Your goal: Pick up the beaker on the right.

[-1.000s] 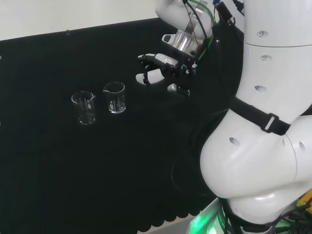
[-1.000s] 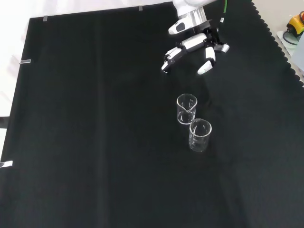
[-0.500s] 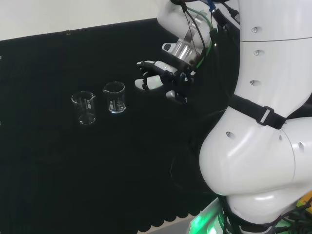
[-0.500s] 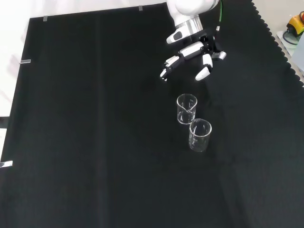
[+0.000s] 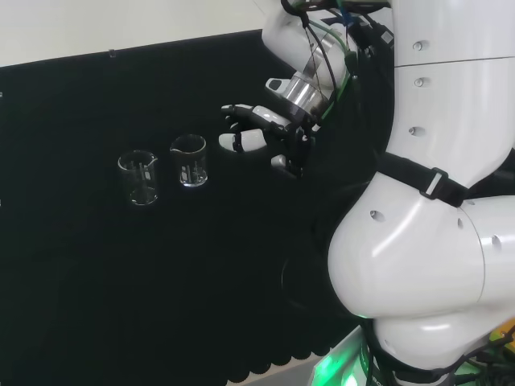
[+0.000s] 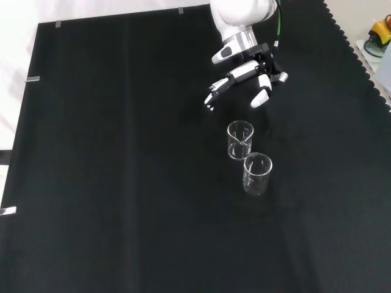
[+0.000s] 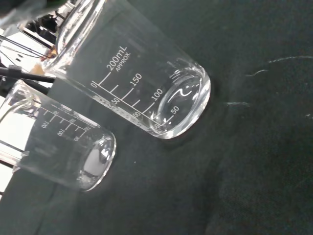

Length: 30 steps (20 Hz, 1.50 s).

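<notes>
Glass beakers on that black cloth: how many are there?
2. In the head view, one beaker stands nearer the open hand; the other beaker stands just left of it. Both are upright and untouched.

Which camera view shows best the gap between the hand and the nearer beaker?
The front view: the open hand hangs clear of the nearer beaker. The head view shows the gap sideways, partly against the arm. The wrist view shows the beaker close, without fingers.

Counter (image 6: 122, 183) under black cloth (image 6: 110, 110). Two clear beakers upright on it, close together: one (image 6: 240, 140) farther in front view, other (image 6: 257, 173) just nearer. Both empty.
</notes>
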Each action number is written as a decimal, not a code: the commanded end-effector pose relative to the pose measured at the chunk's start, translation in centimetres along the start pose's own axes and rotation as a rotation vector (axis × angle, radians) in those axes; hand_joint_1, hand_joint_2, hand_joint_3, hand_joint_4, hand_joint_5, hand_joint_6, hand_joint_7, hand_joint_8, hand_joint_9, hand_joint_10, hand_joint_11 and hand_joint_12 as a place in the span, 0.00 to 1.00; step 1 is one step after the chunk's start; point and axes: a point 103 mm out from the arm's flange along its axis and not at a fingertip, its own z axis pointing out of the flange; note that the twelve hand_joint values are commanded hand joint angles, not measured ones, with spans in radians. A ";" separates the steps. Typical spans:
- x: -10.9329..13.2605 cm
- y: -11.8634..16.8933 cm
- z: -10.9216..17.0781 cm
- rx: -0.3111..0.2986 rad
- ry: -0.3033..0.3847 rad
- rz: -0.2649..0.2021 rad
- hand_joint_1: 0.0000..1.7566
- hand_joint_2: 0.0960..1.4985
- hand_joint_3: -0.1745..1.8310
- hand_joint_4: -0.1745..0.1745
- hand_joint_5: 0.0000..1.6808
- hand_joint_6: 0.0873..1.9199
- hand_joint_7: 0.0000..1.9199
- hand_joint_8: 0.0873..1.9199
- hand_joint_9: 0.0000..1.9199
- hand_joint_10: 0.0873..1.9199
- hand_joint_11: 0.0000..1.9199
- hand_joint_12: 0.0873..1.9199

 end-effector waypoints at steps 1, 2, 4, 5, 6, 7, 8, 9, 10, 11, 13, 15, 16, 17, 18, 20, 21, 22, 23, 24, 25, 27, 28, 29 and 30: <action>-0.1 0.3 0.5 0.011 0.060 -0.034 0.40 0.19 0.63 0.34 0.16 0.00 0.11 0.28 0.19 0.31 0.00 0.64; -0.1 0.4 0.5 0.017 0.068 -0.040 0.40 0.18 0.63 0.34 0.16 0.00 0.11 0.28 0.19 0.31 0.00 0.64; -0.2 0.4 0.7 0.033 0.073 -0.053 0.41 0.18 0.63 0.33 0.16 0.00 0.11 0.28 0.19 0.30 0.00 0.64; -0.1 0.5 0.7 0.041 0.073 -0.060 0.42 0.17 0.63 0.33 0.15 0.00 0.11 0.27 0.19 0.30 0.00 0.64; -0.1 0.5 0.8 0.049 0.071 -0.068 0.43 0.17 0.63 0.33 0.15 0.00 0.10 0.27 0.19 0.30 0.00 0.64; 0.0 0.6 0.8 0.056 0.068 -0.075 0.43 0.16 0.63 0.33 0.14 0.00 0.10 0.27 0.19 0.30 0.00 0.63; 0.1 0.6 0.9 0.060 0.061 -0.079 0.43 0.15 0.61 0.32 0.13 0.00 0.09 0.27 0.19 0.30 0.00 0.63; 0.1 0.6 0.9 0.063 0.057 -0.083 0.42 0.15 0.60 0.32 0.13 0.00 0.09 0.27 0.19 0.30 0.00 0.64; 0.1 0.5 0.7 0.063 0.054 -0.087 0.42 0.15 0.58 0.32 0.12 0.00 0.09 0.27 0.19 0.30 0.00 0.64; 0.1 0.5 0.6 0.065 0.046 -0.089 0.41 0.14 0.56 0.32 0.12 0.00 0.09 0.27 0.19 0.30 0.00 0.64; 0.4 0.7 0.9 0.061 0.029 -0.093 0.42 0.14 0.55 0.31 0.12 0.00 0.09 0.27 0.19 0.30 0.00 0.65; 0.6 0.8 1.2 0.051 0.020 -0.100 0.46 0.14 0.57 0.30 0.11 0.00 0.09 0.27 0.19 0.29 0.00 0.66; 0.7 0.8 1.3 0.047 0.018 -0.102 0.48 0.14 0.58 0.30 0.10 0.00 0.08 0.27 0.19 0.29 0.00 0.66; 0.7 0.8 1.3 0.041 0.019 -0.104 0.50 0.14 0.59 0.30 0.09 0.00 0.08 0.27 0.19 0.29 0.00 0.66; 0.7 0.8 1.4 0.032 0.022 -0.104 0.52 0.14 0.60 0.31 0.08 0.00 0.07 0.27 0.19 0.29 0.00 0.66; 0.6 0.7 1.3 0.023 0.028 -0.105 0.55 0.14 0.61 0.31 0.06 0.00 0.06 0.27 0.19 0.29 0.02 0.66; 0.5 0.7 1.3 0.022 0.029 -0.105 0.57 0.14 0.61 0.31 0.06 0.00 0.06 0.27 0.19 0.28 0.03 0.65; 0.4 0.6 1.3 0.020 0.029 -0.103 0.58 0.14 0.62 0.31 0.06 0.00 0.05 0.27 0.19 0.28 0.04 0.65; 0.4 0.6 1.3 0.021 0.032 -0.103 0.58 0.14 0.62 0.31 0.05 0.00 0.05 0.27 0.19 0.28 0.05 0.65; 0.3 0.6 1.2 0.021 0.034 -0.102 0.58 0.14 0.62 0.31 0.05 0.00 0.05 0.27 0.19 0.28 0.05 0.64; 0.2 0.6 1.2 0.023 0.036 -0.102 0.59 0.14 0.62 0.31 0.05 0.00 0.05 0.27 0.19 0.28 0.05 0.64; 0.2 0.6 1.2 0.028 0.036 -0.103 0.58 0.14 0.62 0.32 0.06 0.00 0.05 0.28 0.19 0.28 0.05 0.64; 0.2 0.6 1.3 0.038 0.040 -0.106 0.58 0.13 0.63 0.32 0.06 0.00 0.06 0.28 0.19 0.28 0.04 0.65; 0.3 0.7 1.4 0.050 0.044 -0.109 0.57 0.13 0.64 0.33 0.08 0.00 0.07 0.28 0.20 0.28 0.03 0.65; 0.3 0.7 1.5 0.057 0.045 -0.110 0.57 0.13 0.65 0.34 0.09 0.00 0.08 0.28 0.20 0.28 0.02 0.66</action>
